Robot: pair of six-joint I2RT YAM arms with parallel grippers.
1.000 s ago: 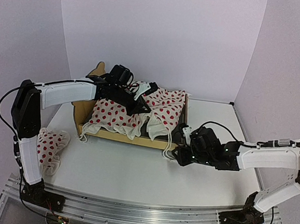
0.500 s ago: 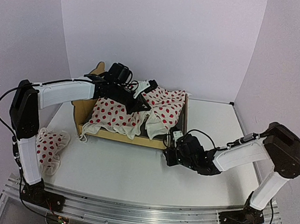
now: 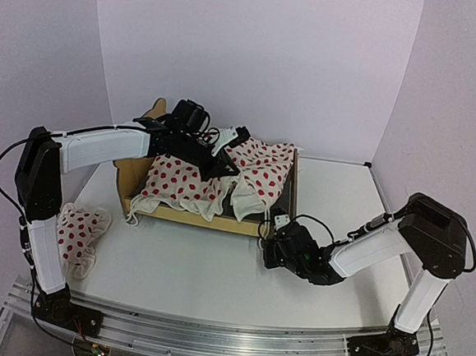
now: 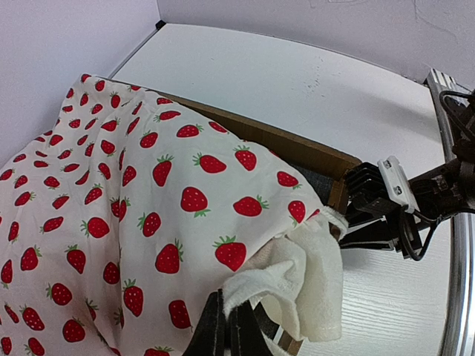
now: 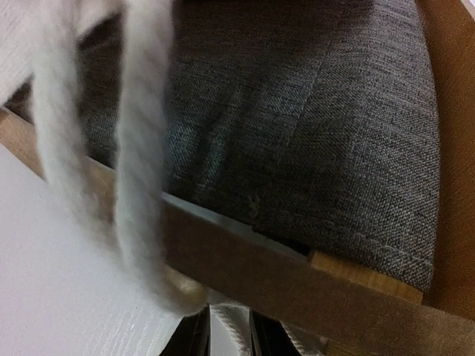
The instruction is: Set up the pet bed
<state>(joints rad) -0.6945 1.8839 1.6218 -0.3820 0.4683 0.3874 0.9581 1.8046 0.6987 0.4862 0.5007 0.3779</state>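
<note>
So the small light plywood pet bed (image 3: 187,216) sits mid-table, a bit left and toward the far side. The cream ruffled strawberry-print cloth (image 3: 184,182) is heaped over its dark grey mattress pad (image 5: 297,148). The left gripper (image 4: 226,335) is clamped tight on a fold of that cloth, over the right half of the bed. The right gripper (image 3: 272,245) is down low at the bed's near right corner. Its jaws are narrow with a white fabric tie cord (image 5: 141,185) running between them, and honestly I can't tell if it's actually pinched.

My take on doing this well: get a firm hold on the cord before pulling. Then draw it outward and down along the wooden side rail (image 5: 245,259), so the cloth edge tucks over the corner instead of dragging the light frame across the white table (image 3: 189,277). The left side should lift a little to give slack, not tug against it.

Brands or writing: nothing readable in any view.
</note>
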